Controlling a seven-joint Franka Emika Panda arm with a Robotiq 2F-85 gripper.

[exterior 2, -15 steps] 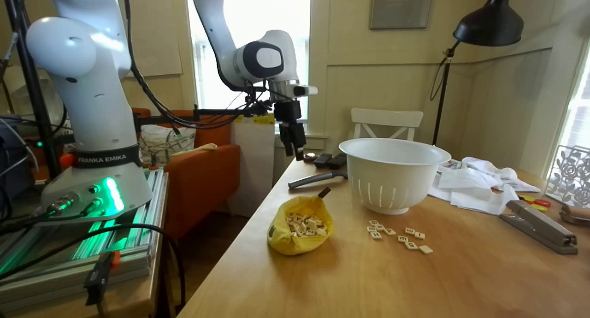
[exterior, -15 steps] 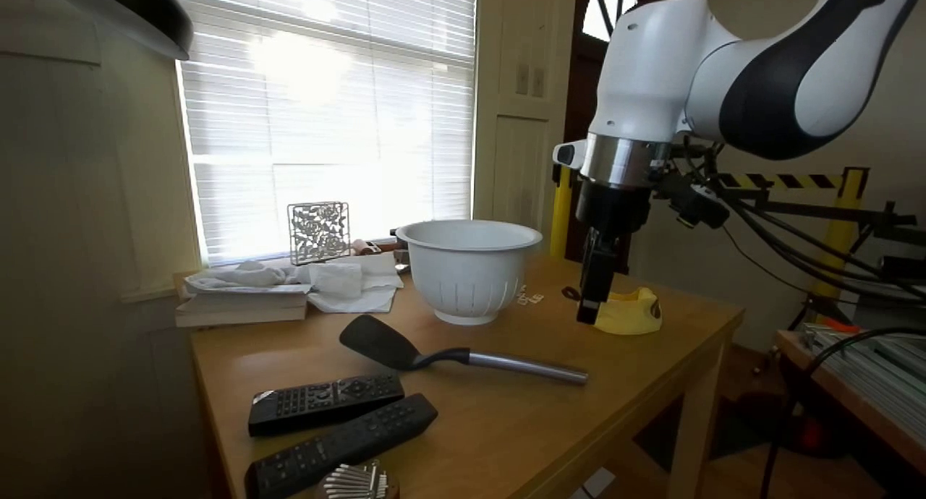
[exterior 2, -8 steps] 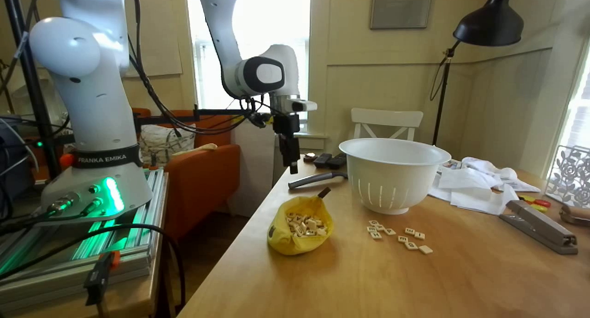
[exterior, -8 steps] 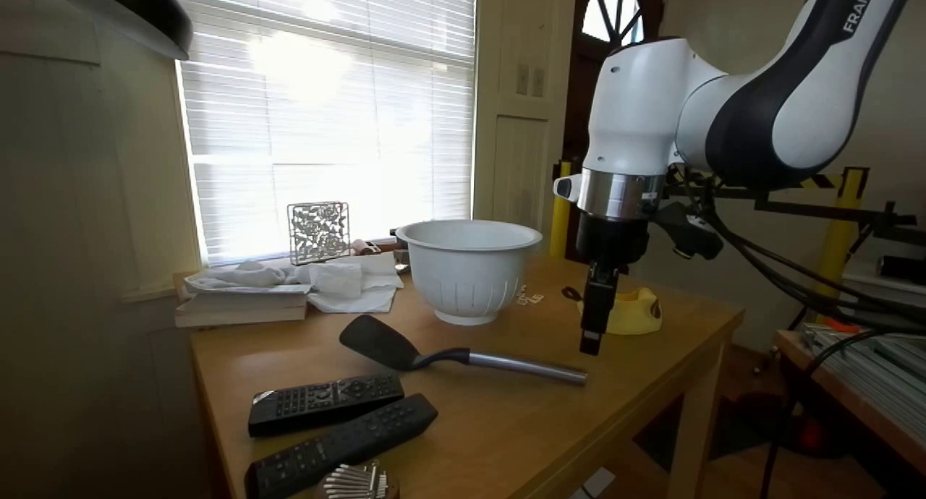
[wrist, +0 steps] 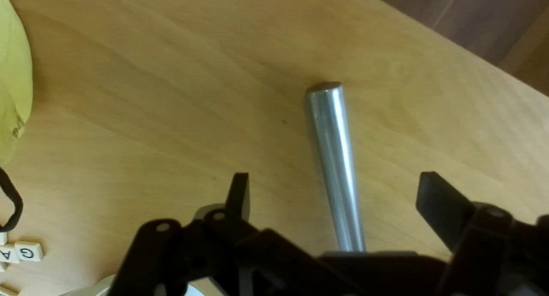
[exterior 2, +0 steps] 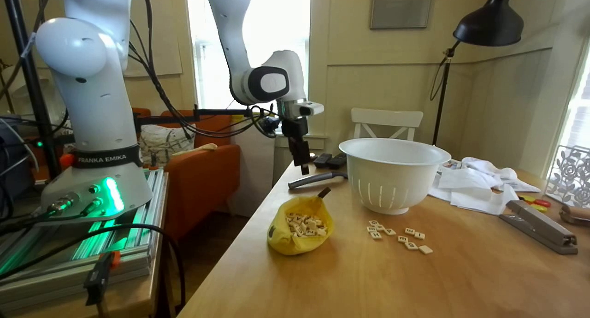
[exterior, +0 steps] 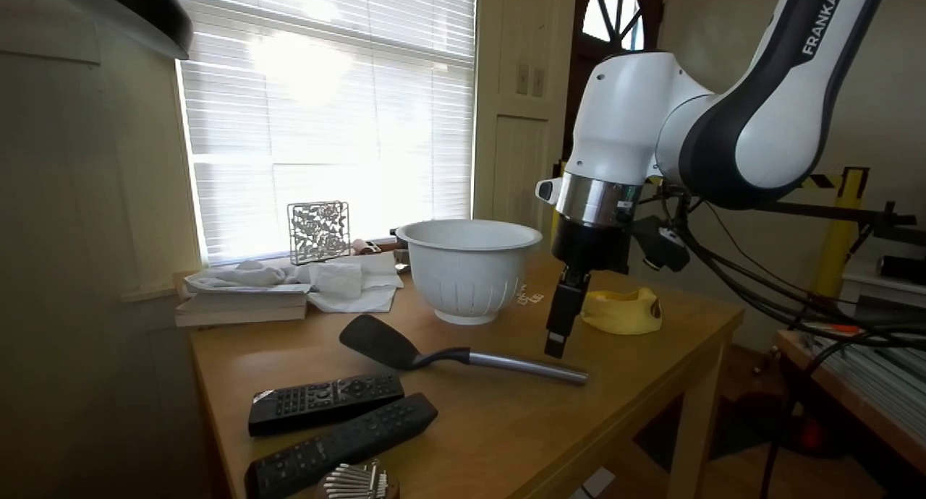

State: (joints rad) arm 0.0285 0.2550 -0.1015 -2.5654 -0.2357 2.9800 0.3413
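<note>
The gripper hung above the table, its two fingers well apart. In the wrist view the steel handle of the spatula showed between them, wood visible on either side, its end toward twelve o'clock. In an exterior view the spatula lay on the table just below the fingertips, and, reading a clock face centred on the gripper, its black blade reached out to nine. A yellow pouch sat near, at two o'clock; in an exterior view I could see it open at the top, with letter tiles heaped inside. At ten o'clock a white slotted bowl stood upright. Two black remotes lay side by side between eight and nine. Further off, between nine and ten, spread rumpled white paper. In an exterior view loose tiles lay at six o'clock from the bowl, and a stapler rested between three and four from it.
</note>
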